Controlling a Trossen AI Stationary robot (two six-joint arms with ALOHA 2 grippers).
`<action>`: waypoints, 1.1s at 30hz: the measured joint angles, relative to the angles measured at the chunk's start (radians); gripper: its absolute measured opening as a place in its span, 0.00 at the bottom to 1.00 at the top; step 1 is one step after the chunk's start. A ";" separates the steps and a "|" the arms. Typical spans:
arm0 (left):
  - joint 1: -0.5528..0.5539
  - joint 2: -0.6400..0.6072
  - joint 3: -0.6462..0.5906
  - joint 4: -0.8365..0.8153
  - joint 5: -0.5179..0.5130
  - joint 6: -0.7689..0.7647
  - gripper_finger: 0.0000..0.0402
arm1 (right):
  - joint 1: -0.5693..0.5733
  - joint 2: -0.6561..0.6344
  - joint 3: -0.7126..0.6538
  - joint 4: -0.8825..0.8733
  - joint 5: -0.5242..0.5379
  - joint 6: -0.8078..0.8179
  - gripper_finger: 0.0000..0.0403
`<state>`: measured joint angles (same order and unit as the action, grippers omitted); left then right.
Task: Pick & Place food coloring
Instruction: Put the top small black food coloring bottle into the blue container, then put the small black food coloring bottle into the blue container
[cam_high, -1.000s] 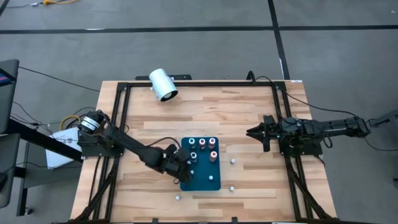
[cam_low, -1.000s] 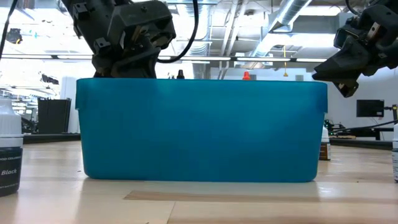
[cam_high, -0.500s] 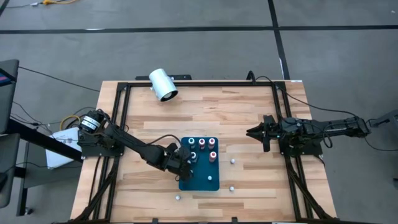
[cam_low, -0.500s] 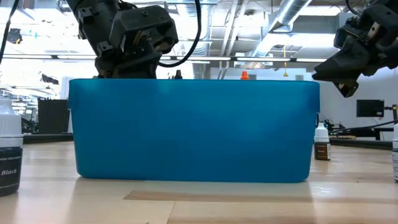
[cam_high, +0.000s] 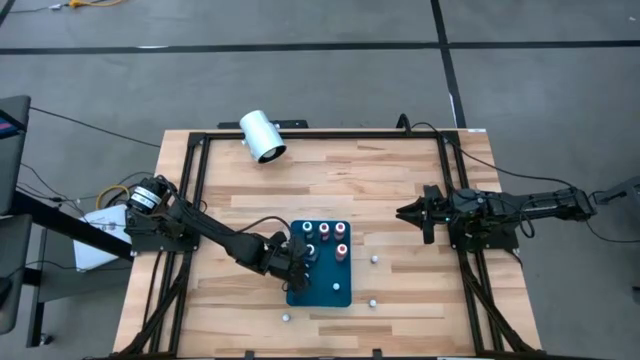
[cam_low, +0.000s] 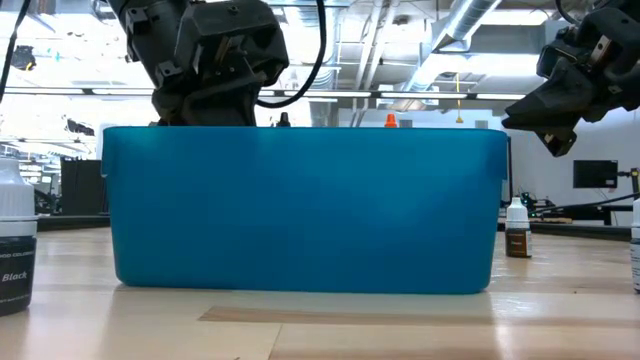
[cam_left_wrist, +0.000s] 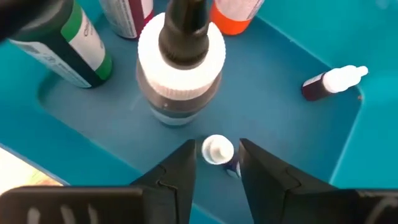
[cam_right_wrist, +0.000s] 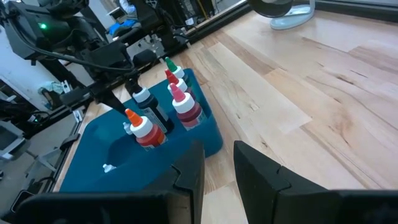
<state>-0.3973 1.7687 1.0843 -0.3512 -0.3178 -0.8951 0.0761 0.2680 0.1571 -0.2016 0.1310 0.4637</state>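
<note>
Left gripper (cam_left_wrist: 215, 163) inside teal tray (cam_high: 337, 290), fingers spread either side of small bottle (cam_left_wrist: 219, 151) standing on tray floor: either release or approach. Other bottles (cam_high: 325, 236) upright at far end. Right gripper (cam_high: 407, 212) parked apart, fingers nearly closed, empty.

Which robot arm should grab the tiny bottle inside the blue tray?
The left one, probably. The left gripper is already over the blue tray, open, with a small bottle between its fingers. The right gripper waits off to the side, away from the tray.
</note>
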 joint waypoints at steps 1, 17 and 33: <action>0.000 0.000 0.000 0.005 0.001 0.000 0.29 | 0.000 0.000 0.000 0.000 0.000 0.000 0.19; -0.001 -0.034 0.000 -0.029 0.084 -0.017 0.32 | 0.000 0.000 0.000 0.000 0.000 0.000 0.19; -0.046 -0.301 -0.001 -0.108 0.186 -0.056 0.32 | 0.000 0.000 0.000 0.000 -0.002 0.000 0.19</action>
<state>-0.4429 1.4678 1.0836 -0.4595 -0.1313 -0.9514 0.0761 0.2676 0.1574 -0.2020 0.1291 0.4637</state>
